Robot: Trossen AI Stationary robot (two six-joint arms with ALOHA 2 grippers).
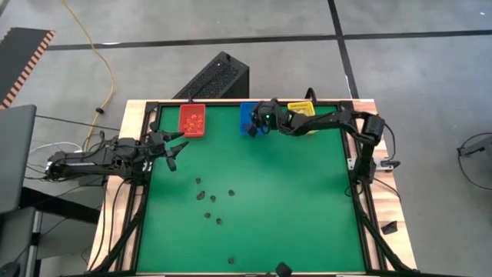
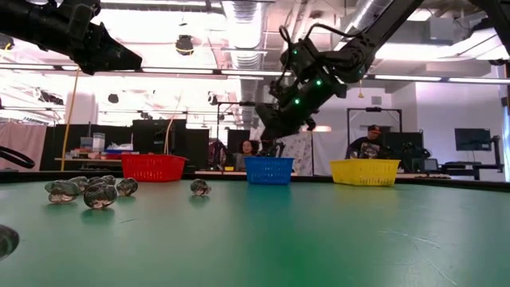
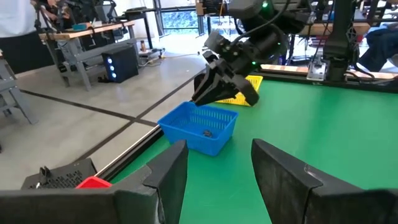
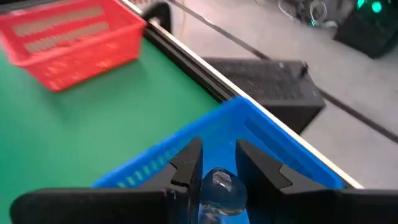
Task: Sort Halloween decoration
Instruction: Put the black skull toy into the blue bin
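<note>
Several dark, glassy trinkets lie loose on the green table (image 1: 209, 198), and they also show in the low view (image 2: 100, 193). One more trinket (image 3: 207, 132) lies inside the blue bin (image 1: 247, 117). My right gripper (image 4: 217, 149) hangs over the blue bin (image 4: 273, 155) at the table's far edge and is shut on a pale, glassy trinket (image 4: 221, 185). My left gripper (image 1: 174, 146) waits open near the table's left edge, just in front of the red bin (image 1: 192, 120). My right gripper holds one small glassy trinket (image 4: 221, 185) pinched between its two fingers (image 4: 188, 163). The fingers slant down from above. The trinket is lifted clear, above the inside of the blue bin (image 4: 273, 155).
The red bin (image 3: 93, 182), blue bin and yellow bin (image 1: 301, 109) stand in a row along the table's far edge. A black box (image 1: 219, 77) sits on the floor behind them. One more trinket lies near the near edge. The table's right half is bare green.
</note>
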